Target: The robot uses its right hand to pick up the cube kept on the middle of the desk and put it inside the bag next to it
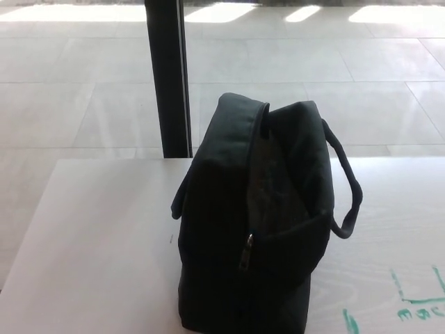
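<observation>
1. Here we see a black bag (254, 223) standing upright on the white table (97, 250), roughly at the middle of the head view and reaching down to its lower edge.
2. The bag's top is unzipped and gapes open; its dark inside shows, and a metal zipper pull (247, 256) hangs at the near end of the opening.
3. One carry handle (345, 188) loops out on the picture's right side of the bag, and another shows in part on the left side.
4. We cannot find the cube anywhere; whether it lies inside the bag we cannot tell, since the interior is too dark.
5. Neither robot hand is in view, so we cannot tell whether either one is wide, narrow or holding something.
6. Green marker lines (417, 303) are drawn on the table near the lower right corner.
7. Behind the table a dark vertical post (167, 76) rises from the pale tiled floor (69, 90).
</observation>
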`<state>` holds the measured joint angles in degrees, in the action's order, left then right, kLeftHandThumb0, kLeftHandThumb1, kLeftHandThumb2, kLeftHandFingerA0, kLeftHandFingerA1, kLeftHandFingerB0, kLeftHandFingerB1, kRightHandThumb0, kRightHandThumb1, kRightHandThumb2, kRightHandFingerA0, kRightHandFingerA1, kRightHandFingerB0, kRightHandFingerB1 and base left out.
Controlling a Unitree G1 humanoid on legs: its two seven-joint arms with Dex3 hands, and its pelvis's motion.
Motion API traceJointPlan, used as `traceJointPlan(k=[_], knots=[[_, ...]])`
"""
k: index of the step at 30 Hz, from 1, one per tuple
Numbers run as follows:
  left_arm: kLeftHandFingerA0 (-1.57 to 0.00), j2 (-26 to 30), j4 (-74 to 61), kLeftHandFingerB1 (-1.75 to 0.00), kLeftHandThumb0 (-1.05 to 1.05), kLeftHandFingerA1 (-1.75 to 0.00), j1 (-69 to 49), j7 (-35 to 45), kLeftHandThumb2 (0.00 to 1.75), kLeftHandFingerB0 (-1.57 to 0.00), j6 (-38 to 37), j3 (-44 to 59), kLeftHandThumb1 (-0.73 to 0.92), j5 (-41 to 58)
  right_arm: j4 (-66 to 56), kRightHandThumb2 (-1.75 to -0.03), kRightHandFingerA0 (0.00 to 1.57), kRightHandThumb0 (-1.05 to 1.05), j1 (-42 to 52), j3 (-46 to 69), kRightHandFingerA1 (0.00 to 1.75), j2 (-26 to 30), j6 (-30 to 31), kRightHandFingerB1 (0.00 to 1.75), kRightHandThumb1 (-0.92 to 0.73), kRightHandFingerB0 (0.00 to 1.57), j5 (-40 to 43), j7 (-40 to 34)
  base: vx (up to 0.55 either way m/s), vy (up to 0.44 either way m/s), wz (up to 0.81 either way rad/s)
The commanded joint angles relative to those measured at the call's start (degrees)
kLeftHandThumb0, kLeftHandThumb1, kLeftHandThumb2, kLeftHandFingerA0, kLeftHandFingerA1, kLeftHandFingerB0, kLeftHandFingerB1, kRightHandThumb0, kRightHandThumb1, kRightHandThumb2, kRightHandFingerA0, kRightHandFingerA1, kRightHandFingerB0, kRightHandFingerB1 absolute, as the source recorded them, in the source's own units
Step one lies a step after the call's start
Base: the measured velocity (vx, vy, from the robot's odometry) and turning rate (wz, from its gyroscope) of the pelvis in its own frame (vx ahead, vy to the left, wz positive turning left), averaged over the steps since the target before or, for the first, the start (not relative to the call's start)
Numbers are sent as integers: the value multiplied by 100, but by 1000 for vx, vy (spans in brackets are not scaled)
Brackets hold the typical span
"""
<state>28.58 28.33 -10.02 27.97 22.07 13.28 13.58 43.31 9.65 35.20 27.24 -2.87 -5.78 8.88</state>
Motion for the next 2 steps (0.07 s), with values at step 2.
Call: traceJointPlan(k=[2], knots=[[-27, 96, 24, -52, -59, -59, -30, -79, 89, -21, 116, 64, 51, -74, 230, -60, 23, -57, 48, -121, 47, 171, -312, 40, -67, 29, 367, 128, 0, 0, 0]])
